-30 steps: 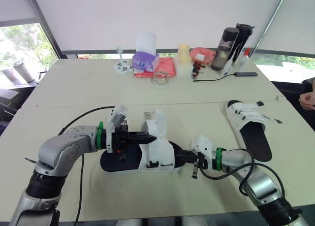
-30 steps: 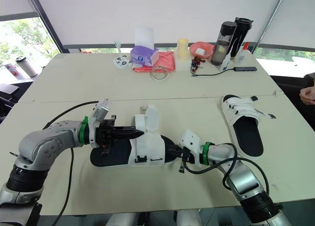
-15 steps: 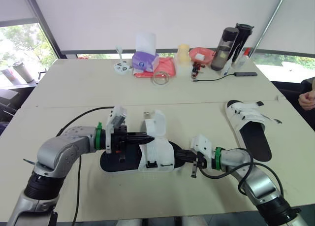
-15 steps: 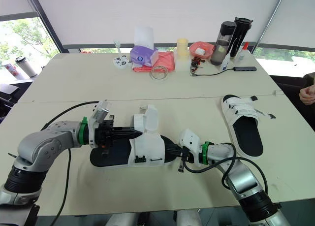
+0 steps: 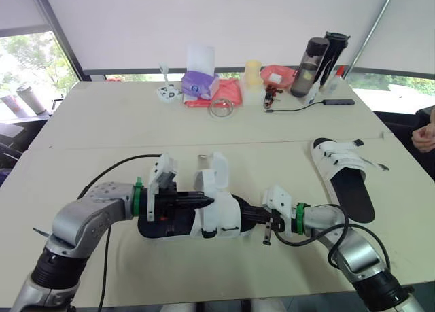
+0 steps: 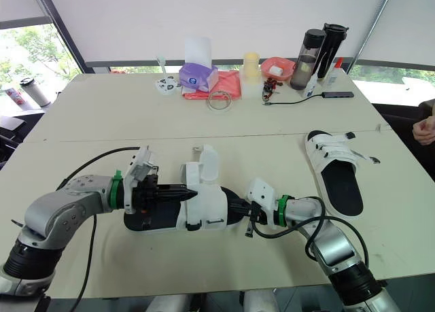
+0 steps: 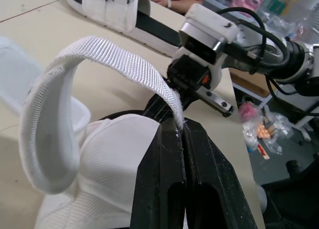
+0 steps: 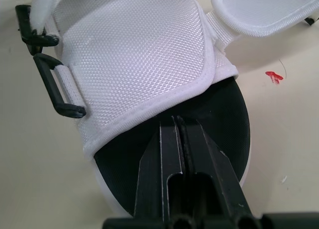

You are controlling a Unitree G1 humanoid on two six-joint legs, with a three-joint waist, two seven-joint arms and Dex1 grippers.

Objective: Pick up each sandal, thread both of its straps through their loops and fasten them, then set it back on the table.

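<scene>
1. Bare counter (image 5: 102, 122) lies open between the near sandal (image 5: 217, 213) and the far clutter (image 5: 204, 88);
2. The second sandal (image 5: 343, 170) blocks the right side; a person's hand (image 5: 425, 136) sits beyond it.

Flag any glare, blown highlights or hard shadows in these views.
Left eye view: the window at far left washes out at the sky. The table is evenly lit, with only soft shadow under the near sandal. Left wrist view: the left gripper reads dark against the white strap, no glare. Right wrist view: even light on the sandal's upper, no hot spots.
</scene>
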